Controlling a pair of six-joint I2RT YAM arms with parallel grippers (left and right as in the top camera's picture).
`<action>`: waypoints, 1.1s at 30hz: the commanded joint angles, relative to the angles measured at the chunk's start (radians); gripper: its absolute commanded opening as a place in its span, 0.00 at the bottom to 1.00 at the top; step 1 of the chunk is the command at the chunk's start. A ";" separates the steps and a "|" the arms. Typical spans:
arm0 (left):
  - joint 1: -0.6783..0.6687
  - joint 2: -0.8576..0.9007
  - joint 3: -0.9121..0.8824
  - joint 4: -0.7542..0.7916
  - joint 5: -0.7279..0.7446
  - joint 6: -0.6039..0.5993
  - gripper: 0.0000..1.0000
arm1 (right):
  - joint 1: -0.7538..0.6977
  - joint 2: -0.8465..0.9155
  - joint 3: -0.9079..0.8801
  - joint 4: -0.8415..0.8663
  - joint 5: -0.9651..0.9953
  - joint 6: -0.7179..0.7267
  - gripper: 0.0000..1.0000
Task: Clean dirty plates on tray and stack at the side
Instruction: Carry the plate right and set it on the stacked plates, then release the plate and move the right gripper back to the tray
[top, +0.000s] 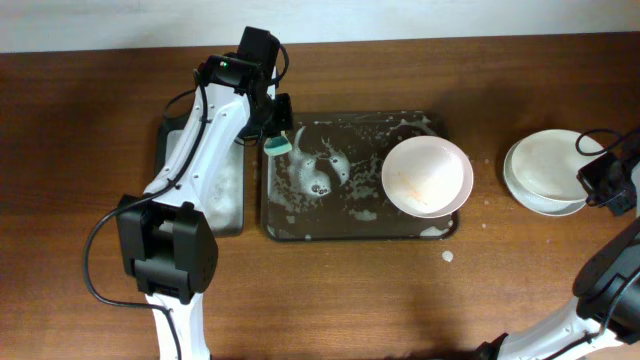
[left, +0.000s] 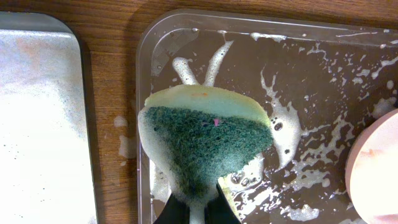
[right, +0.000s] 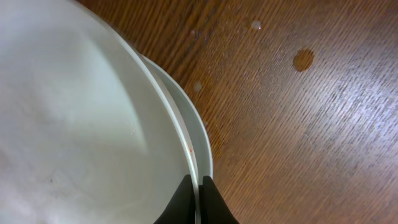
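The dark brown tray (top: 300, 228) lies mid-table with foam patches; it also shows in the left wrist view (left: 323, 81). One white plate (top: 428, 175) with orange streaks sits at its right end, its edge visible in the left wrist view (left: 376, 165). My left gripper (top: 276, 140) is shut on a green and yellow sponge (left: 205, 140) above the tray's left end. Two white plates are at the right of the table; the top plate (top: 548, 165) is held tilted just above the lower plate (top: 520, 190). My right gripper (right: 197, 193) is shut on the top plate's (right: 81, 124) rim, over the lower plate (right: 193, 124).
A narrower tray (top: 215, 200) with a foamy pale surface lies left of the brown tray, also in the left wrist view (left: 37, 124). Small drops of foam (top: 447, 256) dot the wood near the tray's right front corner. Bare wood surrounds the lower plate.
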 joint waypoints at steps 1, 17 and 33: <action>0.002 0.006 -0.002 0.003 0.004 -0.002 0.00 | 0.010 0.011 0.001 0.006 0.013 0.011 0.20; 0.002 0.006 -0.002 0.002 0.003 -0.002 0.00 | 0.221 -0.127 0.085 -0.106 -0.172 -0.230 0.51; 0.002 0.006 -0.002 -0.005 0.003 -0.002 0.01 | 0.456 0.092 0.084 -0.032 -0.259 -0.496 0.57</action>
